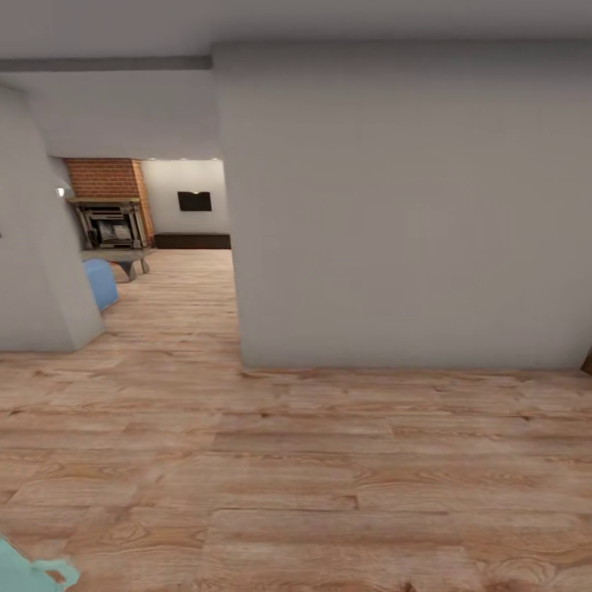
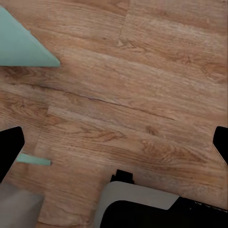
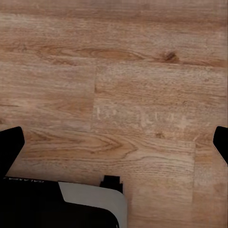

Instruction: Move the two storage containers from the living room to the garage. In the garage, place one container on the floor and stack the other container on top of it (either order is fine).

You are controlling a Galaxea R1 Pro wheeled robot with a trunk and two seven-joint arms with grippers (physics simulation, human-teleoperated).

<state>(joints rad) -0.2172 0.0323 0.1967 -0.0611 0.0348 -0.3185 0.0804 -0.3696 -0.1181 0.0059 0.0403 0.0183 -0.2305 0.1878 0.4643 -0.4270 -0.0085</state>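
The robot stands on a light wood-plank floor [image 1: 312, 477] facing a plain pale wall [image 1: 411, 205] that ends in a corner. To the left of this corner an opening leads into the living room [image 1: 177, 238], where a red brick fireplace [image 1: 111, 214] is seen far back, with a piece of a blue sofa [image 1: 100, 282] nearer to the camera and a dark low unit [image 1: 193, 240] along the far wall. At the lower left edge of the head view there is a pale green shape [image 1: 37, 571], a separate object on the floor, but it is cut off. The left gripper [image 2: 114, 147] hangs over bare planks with its dark fingertips [image 2: 10, 145] far apart and nothing between them. The right gripper [image 3: 114, 147] is spread wide in the same way, holding nothing, above the same wood.
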